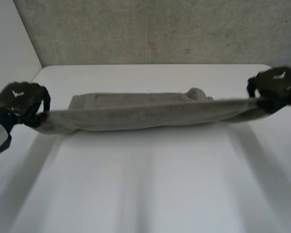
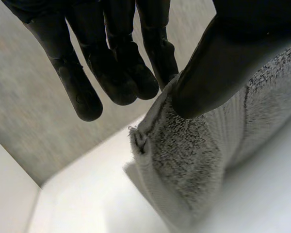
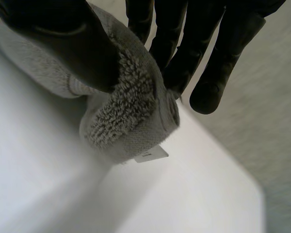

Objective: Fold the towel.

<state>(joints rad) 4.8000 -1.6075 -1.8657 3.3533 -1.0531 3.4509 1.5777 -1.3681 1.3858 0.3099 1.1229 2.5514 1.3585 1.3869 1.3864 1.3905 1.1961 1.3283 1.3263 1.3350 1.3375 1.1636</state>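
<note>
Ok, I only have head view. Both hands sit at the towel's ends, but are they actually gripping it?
Observer: Yes for the left. In its wrist view the left hand pinches the towel end between its thumb and straight fingers.
Operator: And the right?
Observer: It has the same pinch. The right hand has its thumb on top of a bunched end, with its fingers behind the cloth.
Operator: Any way to tell the ends apart?
Observer: A small white label sticks out of the towel end at the right hand, just past its thumb.
</note>
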